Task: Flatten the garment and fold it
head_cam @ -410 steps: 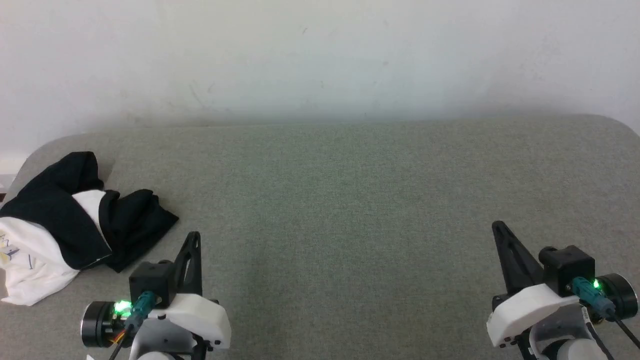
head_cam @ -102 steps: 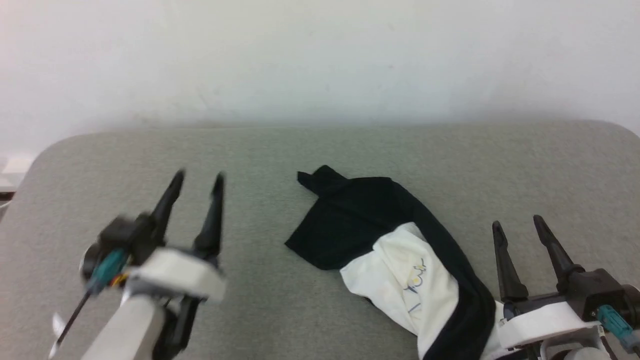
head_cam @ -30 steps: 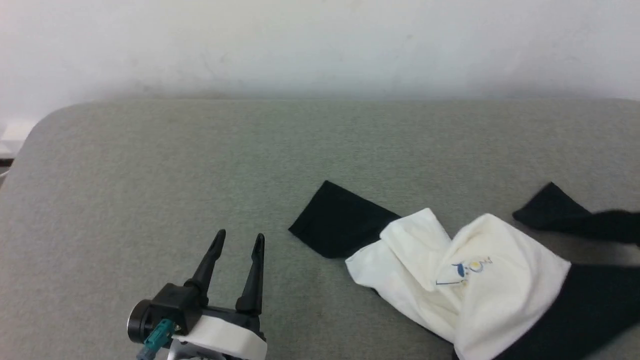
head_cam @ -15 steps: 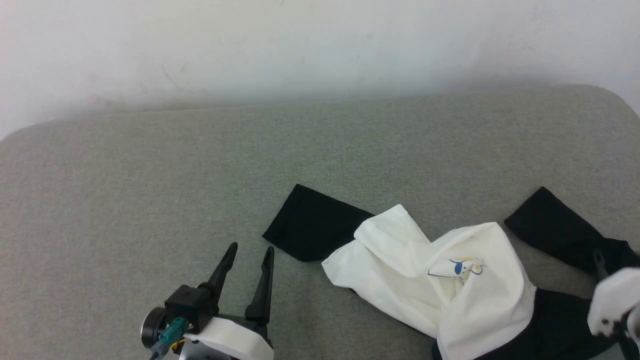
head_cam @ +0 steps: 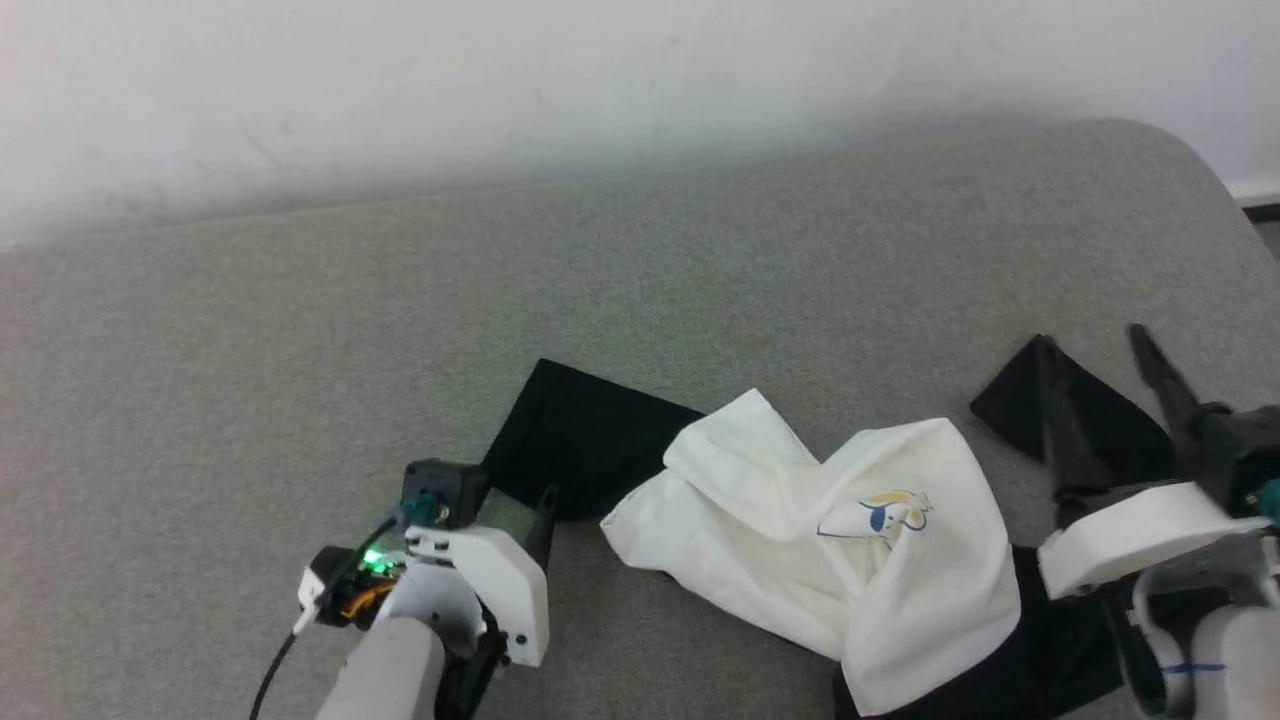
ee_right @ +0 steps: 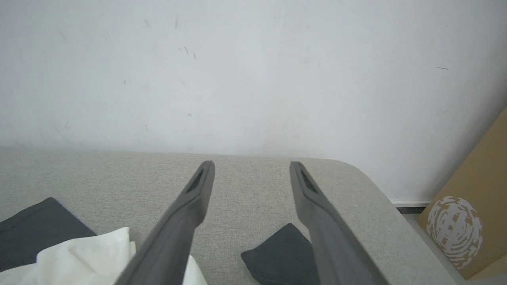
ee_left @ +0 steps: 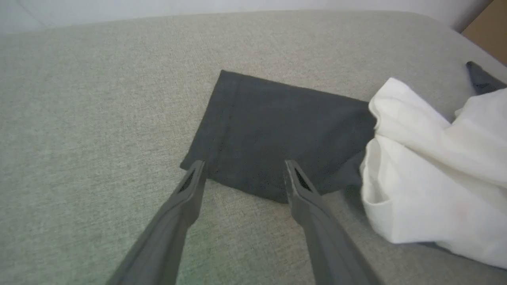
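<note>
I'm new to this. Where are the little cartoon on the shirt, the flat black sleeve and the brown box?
Cartoon print [head_cam: 880,512], head view: the blue-and-yellow figure on the white chest.
Flat black sleeve [ee_left: 273,126], left wrist view: middle of the cloth.
Brown box [ee_right: 471,213], right wrist view: its side face.

The shirt [head_cam: 930,610] is white with black sleeves [head_cam: 585,440] and a small yellow-and-blue cartoon print [head_cam: 880,512]. The table [head_cam: 300,330] is speckled grey-green fabric, the wall [head_cam: 500,80] white, the cardboard box [ee_right: 471,221] brown with a white swirl.
</note>
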Tool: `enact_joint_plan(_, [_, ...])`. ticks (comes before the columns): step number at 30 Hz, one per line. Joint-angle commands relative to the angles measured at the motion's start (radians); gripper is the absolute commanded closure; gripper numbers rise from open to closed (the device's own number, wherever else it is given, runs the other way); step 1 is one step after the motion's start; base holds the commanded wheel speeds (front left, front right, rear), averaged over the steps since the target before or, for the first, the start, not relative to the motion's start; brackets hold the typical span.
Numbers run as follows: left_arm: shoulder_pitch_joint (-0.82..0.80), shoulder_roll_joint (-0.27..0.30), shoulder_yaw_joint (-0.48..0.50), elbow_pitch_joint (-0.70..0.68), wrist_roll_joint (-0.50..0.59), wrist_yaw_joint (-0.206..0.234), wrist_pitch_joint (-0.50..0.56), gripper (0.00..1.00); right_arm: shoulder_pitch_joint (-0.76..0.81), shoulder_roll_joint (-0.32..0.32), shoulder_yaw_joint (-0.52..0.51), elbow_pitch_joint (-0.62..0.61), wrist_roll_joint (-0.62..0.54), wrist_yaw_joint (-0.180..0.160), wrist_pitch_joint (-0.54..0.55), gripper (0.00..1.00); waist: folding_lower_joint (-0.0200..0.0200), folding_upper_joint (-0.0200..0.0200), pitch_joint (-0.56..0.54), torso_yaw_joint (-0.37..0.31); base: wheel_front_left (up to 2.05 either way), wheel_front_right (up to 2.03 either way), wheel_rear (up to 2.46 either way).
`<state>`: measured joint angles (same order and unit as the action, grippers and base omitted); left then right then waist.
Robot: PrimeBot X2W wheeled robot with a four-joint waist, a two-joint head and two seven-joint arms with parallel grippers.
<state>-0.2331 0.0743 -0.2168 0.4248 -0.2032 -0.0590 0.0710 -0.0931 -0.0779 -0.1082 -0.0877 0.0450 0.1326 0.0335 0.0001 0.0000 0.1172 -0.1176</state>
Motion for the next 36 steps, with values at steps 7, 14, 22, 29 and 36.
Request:
enact_joint_plan(7, [-0.080, 0.036, -0.019, 0.130, 0.035, 0.029, 0.155, 0.00, 0.044, 0.017, 0.066, -0.019, -0.002, -0.002, -0.022, 0.00, -0.0001, 0.0000, 0.056, -0.046, 0.00, 0.00, 0.00])
enact_joint_plan(14, [-0.082, 0.033, -0.012, 0.141, -0.005, 0.001, 0.093, 1.00, 0.054, 0.016, 0.067, 0.014, -0.012, -0.002, -0.012, 0.00, -0.0001, 0.0000, 0.047, -0.011, 0.00, 0.00, 0.00])
enact_joint_plan(22, [-0.037, 0.060, 0.114, 0.050, -0.064, 0.074, -0.160, 1.00, 0.070, -0.014, 0.089, 0.037, -0.003, -0.002, 0.023, 0.00, -0.0001, 0.0000, -0.010, 0.084, 0.00, 0.00, 0.00])
enact_joint_plan(29, [0.087, 0.078, 0.155, -0.054, -0.094, 0.106, -0.171, 1.00, 0.065, -0.090, 0.172, 0.053, 0.029, -0.002, 0.111, 0.00, -0.0001, 0.0000, -0.039, 0.174, 0.00, 0.00, 0.00])
enact_joint_plan(36, [0.155, 0.039, 0.114, -0.108, -0.107, 0.094, -0.183, 0.00, -0.044, -0.244, 0.357, 0.064, 0.115, -0.002, 0.280, 0.00, -0.0001, 0.0000, -0.034, 0.268, 0.00, 0.00, 0.00])
